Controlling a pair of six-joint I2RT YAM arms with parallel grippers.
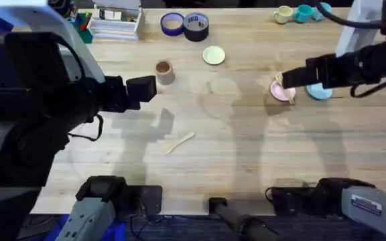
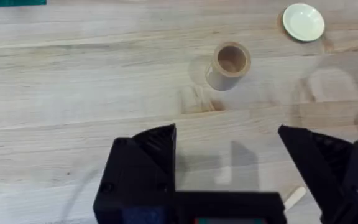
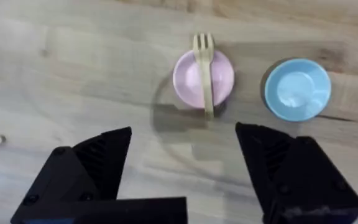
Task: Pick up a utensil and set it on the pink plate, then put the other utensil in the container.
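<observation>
Fork [image 3: 204,71] was seen lying across the pink plate [image 3: 188,81] in the right wrist view, long axis through the plate's middle, tines past one rim, handle end overhanging the opposite rim onto the table [image 1: 246,147]. Overhead, the pink plate [image 1: 279,92] was partly covered by the right arm, and the fork showed at both rims, tines at the upper left, handle end at the lower right. Blue plate [image 3: 297,88] sat just beside the pink one, not touching.

Spoon [image 1: 178,142] lay flat on the table near the middle, well apart from the container [image 1: 164,71]. Its long axis ran diagonally, one end toward the lower left, the other toward the upper right; which end was the bowl could not be told. A pale tip of it was caught at the edge of the left wrist view [image 2: 294,196].

Container stood upright, mouth up, inside seen empty in the left wrist view [image 2: 229,64], yellow-green plate [image 2: 303,22] nearby.

Left gripper [image 2: 229,155]: fingers spread wide, nothing held, above bare table. Right gripper [image 3: 185,162]: fingers spread wide, nothing held, above the table near the pink plate.

Tape rolls [image 1: 185,25] and mugs [image 1: 293,13] sat at the far edge. No writing could be read anywhere.
</observation>
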